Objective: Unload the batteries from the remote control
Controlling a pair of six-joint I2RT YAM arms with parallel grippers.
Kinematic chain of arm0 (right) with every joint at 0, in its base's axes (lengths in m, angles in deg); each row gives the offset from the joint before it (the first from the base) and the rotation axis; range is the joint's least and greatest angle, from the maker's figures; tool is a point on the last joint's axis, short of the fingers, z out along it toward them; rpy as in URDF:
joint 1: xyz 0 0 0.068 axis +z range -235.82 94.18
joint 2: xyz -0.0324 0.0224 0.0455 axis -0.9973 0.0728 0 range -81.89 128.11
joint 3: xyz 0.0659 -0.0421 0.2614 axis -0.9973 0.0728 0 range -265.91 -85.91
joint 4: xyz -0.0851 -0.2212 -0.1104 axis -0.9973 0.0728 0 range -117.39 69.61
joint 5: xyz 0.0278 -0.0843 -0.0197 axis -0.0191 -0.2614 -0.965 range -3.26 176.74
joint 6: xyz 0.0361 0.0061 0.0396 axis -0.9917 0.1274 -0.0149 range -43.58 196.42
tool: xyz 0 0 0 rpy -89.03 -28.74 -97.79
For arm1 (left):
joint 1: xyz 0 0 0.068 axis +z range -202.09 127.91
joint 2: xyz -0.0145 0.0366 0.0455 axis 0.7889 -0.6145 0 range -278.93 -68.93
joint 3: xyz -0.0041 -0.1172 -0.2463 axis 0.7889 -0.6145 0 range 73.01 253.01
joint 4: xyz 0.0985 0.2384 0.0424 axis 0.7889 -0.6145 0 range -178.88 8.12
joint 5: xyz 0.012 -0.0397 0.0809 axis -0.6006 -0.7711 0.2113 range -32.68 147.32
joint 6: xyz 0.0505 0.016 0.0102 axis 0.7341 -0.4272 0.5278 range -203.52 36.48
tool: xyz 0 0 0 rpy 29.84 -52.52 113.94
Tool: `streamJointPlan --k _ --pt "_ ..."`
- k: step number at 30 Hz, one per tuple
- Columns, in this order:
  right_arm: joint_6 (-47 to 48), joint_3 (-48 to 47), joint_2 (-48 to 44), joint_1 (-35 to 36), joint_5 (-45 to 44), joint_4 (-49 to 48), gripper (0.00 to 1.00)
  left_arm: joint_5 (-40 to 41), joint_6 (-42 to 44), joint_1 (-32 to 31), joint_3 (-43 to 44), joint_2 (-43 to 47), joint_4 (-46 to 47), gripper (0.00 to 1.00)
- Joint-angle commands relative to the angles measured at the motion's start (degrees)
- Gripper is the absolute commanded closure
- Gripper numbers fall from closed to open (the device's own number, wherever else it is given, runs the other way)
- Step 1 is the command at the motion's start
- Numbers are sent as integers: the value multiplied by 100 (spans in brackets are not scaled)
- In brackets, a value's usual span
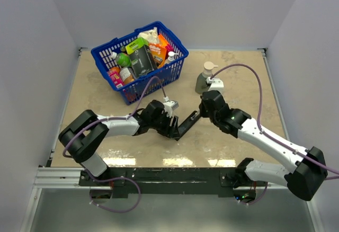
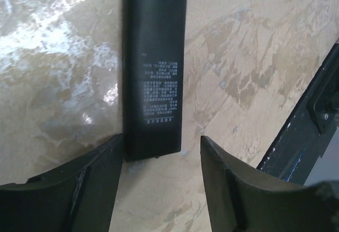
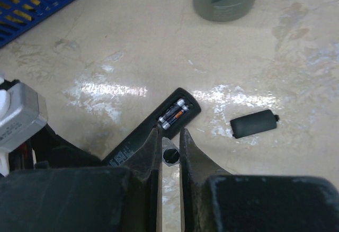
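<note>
We are straddling the remote control (image 1: 188, 125) with our left gripper (image 2: 161, 139), jaws apart; its long axis is running diagonally far-right, batteries (image 3: 172, 114) beside our closed right gripper (image 3: 170, 131).

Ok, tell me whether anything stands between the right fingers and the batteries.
Only the thin tool in the right fingers does. The batteries lie bare in the open slot at the end of the remote control, right ahead of the closed right fingers. The black cover is off, lying on the table to the side.

Matt plastic remote control (image 2: 153, 68), glossy table (image 2: 254, 73)
</note>
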Motion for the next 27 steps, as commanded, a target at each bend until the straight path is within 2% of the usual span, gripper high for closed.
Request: streamJointPlan --k 1,8,12,14,17,20,23,24,25,26,27 --pt "-456 -553 -162 -1 -829 688 100 62 -279 -320 17 -180 798 37" --pt "-588 -721 -259 -1 -900 794 100 97 -692 -760 -194 -137 1266 39" --pt "-553 -853 -233 -1 -1066 707 100 62 -1087 -822 -528 144 1968 39" --pt "-631 -897 -171 -1 -1172 662 100 350 -1167 -822 -625 459 1918 39" --pt "-974 -1037 -5 -1 -1076 689 100 1060 -1001 -796 -460 890 1269 37" --pt "-1282 -1204 197 -1 -891 750 100 1502 -825 -612 -292 1225 591 35" --pt "-1291 -1240 277 8 -935 680 100 1382 -929 -121 -414 1585 405 35" --pt "-1117 -1118 251 8 -831 523 100 1241 -965 238 -467 1665 449 35" --pt "-306 -969 225 -1 -586 -227 100 1109 -1000 398 -563 1744 475 35" --pt "67 -793 164 -1 -114 -634 100 899 -974 547 -573 1858 467 35" --pt "332 -539 76 8 -66 -934 100 827 -922 740 -555 1903 380 35"
